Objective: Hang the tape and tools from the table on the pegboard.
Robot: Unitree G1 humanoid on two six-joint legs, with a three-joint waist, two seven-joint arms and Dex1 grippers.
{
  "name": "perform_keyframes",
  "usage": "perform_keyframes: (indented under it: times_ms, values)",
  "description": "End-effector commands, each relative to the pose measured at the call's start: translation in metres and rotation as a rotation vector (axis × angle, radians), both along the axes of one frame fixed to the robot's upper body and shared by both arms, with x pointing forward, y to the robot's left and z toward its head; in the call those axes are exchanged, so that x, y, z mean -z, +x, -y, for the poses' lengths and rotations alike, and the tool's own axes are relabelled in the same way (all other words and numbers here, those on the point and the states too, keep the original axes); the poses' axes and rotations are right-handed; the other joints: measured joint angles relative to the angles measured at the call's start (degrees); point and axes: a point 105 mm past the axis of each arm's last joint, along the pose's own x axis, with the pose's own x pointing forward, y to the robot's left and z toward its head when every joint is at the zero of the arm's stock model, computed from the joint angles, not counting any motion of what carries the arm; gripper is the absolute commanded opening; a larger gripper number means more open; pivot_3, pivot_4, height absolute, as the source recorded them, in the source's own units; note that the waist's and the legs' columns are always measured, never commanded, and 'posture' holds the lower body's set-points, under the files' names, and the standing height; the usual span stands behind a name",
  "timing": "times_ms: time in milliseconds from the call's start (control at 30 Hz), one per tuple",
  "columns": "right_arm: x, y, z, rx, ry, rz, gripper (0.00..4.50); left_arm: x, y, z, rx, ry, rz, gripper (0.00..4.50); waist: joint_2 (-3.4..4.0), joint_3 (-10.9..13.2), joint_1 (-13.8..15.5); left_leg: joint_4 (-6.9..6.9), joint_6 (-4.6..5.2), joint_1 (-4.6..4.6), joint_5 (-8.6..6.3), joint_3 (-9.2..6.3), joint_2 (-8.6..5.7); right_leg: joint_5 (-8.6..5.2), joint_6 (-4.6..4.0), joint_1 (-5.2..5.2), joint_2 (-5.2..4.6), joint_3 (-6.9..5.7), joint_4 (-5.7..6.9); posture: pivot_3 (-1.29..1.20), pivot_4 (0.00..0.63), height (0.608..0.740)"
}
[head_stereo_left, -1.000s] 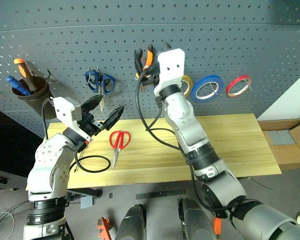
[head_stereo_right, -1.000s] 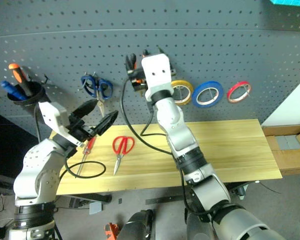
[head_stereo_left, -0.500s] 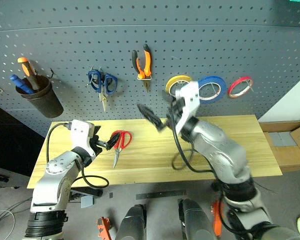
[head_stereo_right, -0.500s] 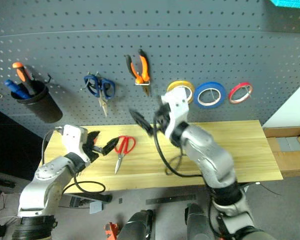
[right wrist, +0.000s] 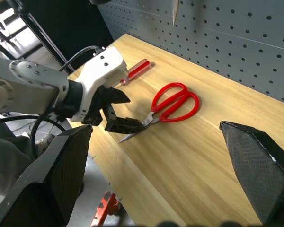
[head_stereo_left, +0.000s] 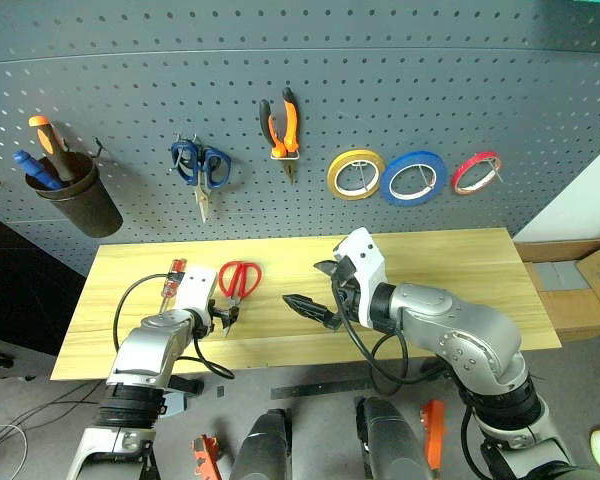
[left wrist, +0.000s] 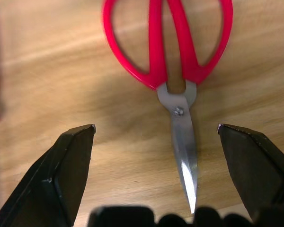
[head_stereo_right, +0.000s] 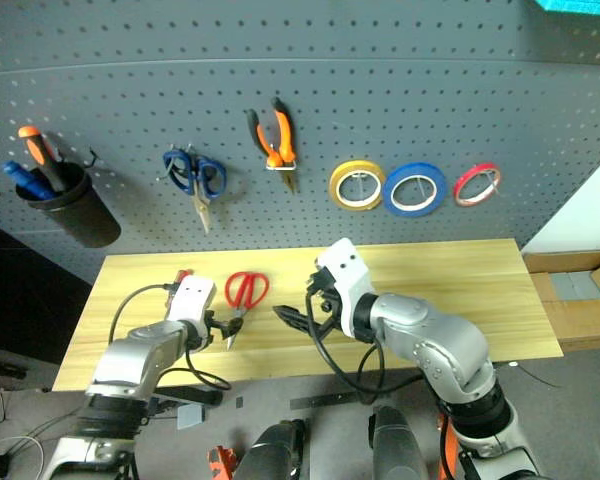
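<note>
The red-handled scissors (head_stereo_left: 239,282) lie on the table (head_stereo_left: 450,262) at its left, blades toward the front edge. My left gripper (head_stereo_left: 224,319) hangs low over the blade tips, open, its fingers (left wrist: 70,171) on either side of the blades (left wrist: 185,150) without touching them. The slim red screwdriver (head_stereo_left: 170,277) lies just left of the scissors. My right gripper (head_stereo_left: 305,287) is open and holds nothing above the table's middle. On the pegboard (head_stereo_left: 430,80) hang the orange-and-black pliers (head_stereo_left: 283,124) and the blue tape (head_stereo_left: 412,177).
Blue-handled scissors (head_stereo_left: 200,166) hang left of the pliers. A yellow roll (head_stereo_left: 355,175) and a thin red roll (head_stereo_left: 477,172) flank the blue tape. A dark cup (head_stereo_left: 75,192) with orange and blue screwdrivers hangs at far left. Cardboard boxes (head_stereo_left: 578,280) sit right of the table.
My right gripper has left the pliers hanging on the pegboard and dropped to the table's middle. My left gripper has come down from mid-air to the scissors' blades. Both stayed open.
</note>
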Motion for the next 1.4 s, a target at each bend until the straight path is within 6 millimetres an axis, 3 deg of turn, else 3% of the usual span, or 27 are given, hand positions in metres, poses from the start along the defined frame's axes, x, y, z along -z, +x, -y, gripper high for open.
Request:
perform_keyframes:
  times_ms: [33, 100, 200, 533, 567, 833, 967, 1100, 1400]
  values:
    - [-0.014, -0.005, -0.005, -0.031, 0.007, 0.070, 4.50, 0.001, 0.006, -0.001, -0.019, -0.009, 0.002, 4.48, 0.00, 0.0, 0.0, 0.00, 0.00, 0.00, 0.00, 0.01, 0.00, 0.00, 0.00, 0.00, 0.00, 0.00, -0.02, -0.03, 0.268, 0.740]
    - [-0.015, -0.005, -0.005, -0.033, 0.001, 0.080, 4.50, 0.005, 0.007, 0.002, -0.018, -0.025, -0.009, 4.48, 0.00, 0.0, 0.0, 0.00, 0.00, -0.01, 0.00, 0.01, 0.00, 0.00, 0.00, 0.00, 0.00, 0.00, -0.03, -0.04, 0.268, 0.740]
    - [-0.017, -0.005, -0.006, -0.037, -0.013, 0.101, 4.50, 0.011, 0.009, 0.004, -0.026, -0.042, -0.025, 3.90, 0.00, 0.0, 0.0, 0.00, 0.00, 0.00, 0.00, 0.00, 0.00, 0.00, 0.00, 0.01, -0.01, -0.01, -0.03, -0.04, 0.268, 0.740]
    - [-0.018, 0.000, 0.001, -0.022, -0.061, 0.138, 4.50, 0.017, 0.011, -0.003, -0.022, -0.028, -0.016, 0.46, 0.00, 0.0, 0.0, -0.01, 0.00, 0.02, 0.00, 0.00, 0.00, 0.00, 0.00, 0.04, -0.02, -0.02, -0.05, -0.05, 0.268, 0.740]
    - [-0.018, 0.000, 0.002, -0.019, -0.068, 0.144, 4.50, 0.017, 0.011, -0.004, -0.021, -0.032, -0.009, 0.27, 0.00, 0.0, -0.1, 0.00, 0.00, 0.02, 0.00, 0.00, 0.00, 0.00, 0.00, 0.05, -0.02, -0.01, -0.05, -0.05, 0.268, 0.740]
    - [-0.021, 0.001, 0.011, 0.005, -0.079, 0.173, 4.50, 0.005, 0.002, -0.010, -0.002, -0.065, 0.104, 0.24, 0.00, 0.0, -0.4, -0.02, -0.01, 0.01, -0.01, -0.01, 0.09, 0.00, 0.00, 0.04, -0.02, 0.01, -0.11, -0.07, 0.276, 0.740]
    - [-0.033, 0.001, 0.020, 0.012, -0.074, 0.266, 4.50, -0.021, -0.011, -0.014, 0.042, -0.082, 0.258, 0.24, -0.02, 0.0, -0.5, -0.06, -0.01, -0.07, -0.01, 0.05, 0.47, 0.00, 0.00, 0.03, 0.00, -0.04, -0.32, -0.07, 0.278, 0.740]
    - [-0.044, -0.005, 0.028, -0.026, -0.056, 0.374, 4.50, -0.050, -0.038, -0.015, 0.146, -0.077, 0.415, 0.24, -0.06, 0.1, -0.4, -0.12, 0.05, -0.14, -0.07, 0.07, 0.52, 0.02, 0.01, 0.08, 0.00, -0.09, -0.64, -0.07, 0.277, 0.740]
    - [-0.061, -0.015, 0.032, -0.140, 0.021, 0.518, 4.50, -0.094, -0.080, -0.015, 0.182, 0.011, 0.670, 0.24, -0.03, 0.1, 0.0, -0.14, 0.27, -0.12, -0.25, 0.24, 0.56, 0.01, 0.02, 0.25, -0.02, -0.06, -0.98, -0.05, 0.264, 0.740]
